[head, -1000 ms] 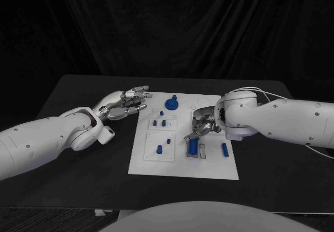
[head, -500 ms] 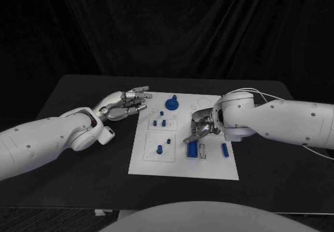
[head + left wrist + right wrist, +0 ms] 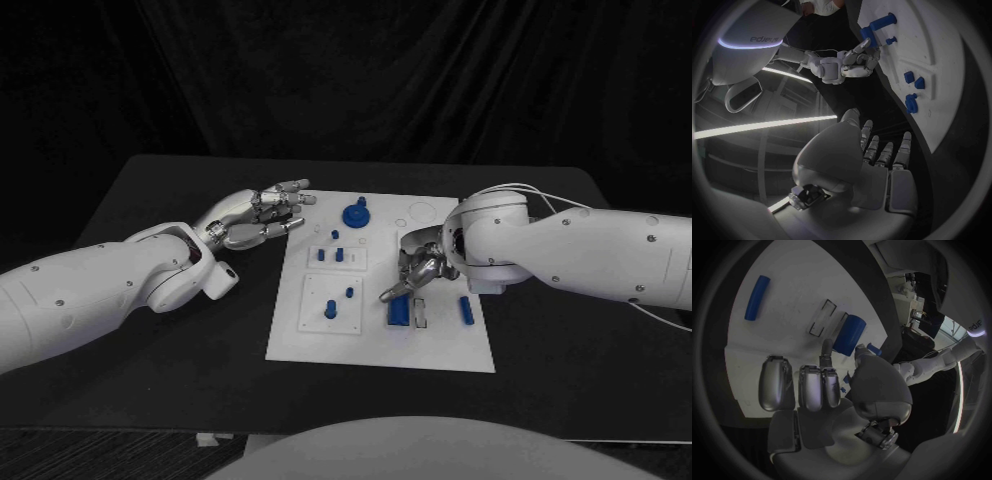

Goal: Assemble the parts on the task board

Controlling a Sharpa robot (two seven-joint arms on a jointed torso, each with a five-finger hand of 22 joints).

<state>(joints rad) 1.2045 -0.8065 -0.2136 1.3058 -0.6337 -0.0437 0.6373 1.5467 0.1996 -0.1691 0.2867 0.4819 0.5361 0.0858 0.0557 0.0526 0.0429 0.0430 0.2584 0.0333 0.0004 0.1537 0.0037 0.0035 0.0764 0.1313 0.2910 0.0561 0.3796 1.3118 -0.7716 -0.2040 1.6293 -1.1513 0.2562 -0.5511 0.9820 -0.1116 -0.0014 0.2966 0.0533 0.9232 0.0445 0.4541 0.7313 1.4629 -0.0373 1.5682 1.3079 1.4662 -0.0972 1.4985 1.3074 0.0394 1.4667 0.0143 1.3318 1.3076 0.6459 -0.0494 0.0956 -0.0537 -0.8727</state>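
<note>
The white task board [image 3: 379,335] lies in the middle of the table. On it are a blue round knob [image 3: 355,213], small blue pegs [image 3: 330,308], a thick blue block [image 3: 397,311] and a blue rod [image 3: 464,309]. My right hand [image 3: 420,267] hovers over the board with loosely bent fingers, one finger reaching down to just above the block [image 3: 849,335]; it holds nothing. The rod [image 3: 757,297] lies apart from it. My left hand [image 3: 267,215] floats beside the board's far left corner, fingers spread and empty. The left wrist view shows that hand [image 3: 873,165] and the board [image 3: 942,75].
An outlined rectangular slot [image 3: 825,323] sits beside the blue block. Black tabletop [image 3: 173,340] surrounds the board on all sides, with dark curtain behind. My right forearm [image 3: 577,250] spans the table's right side.
My right hand has shifted a little over the board, its outstretched finger still close to the blue block. The left hand has stayed put.
</note>
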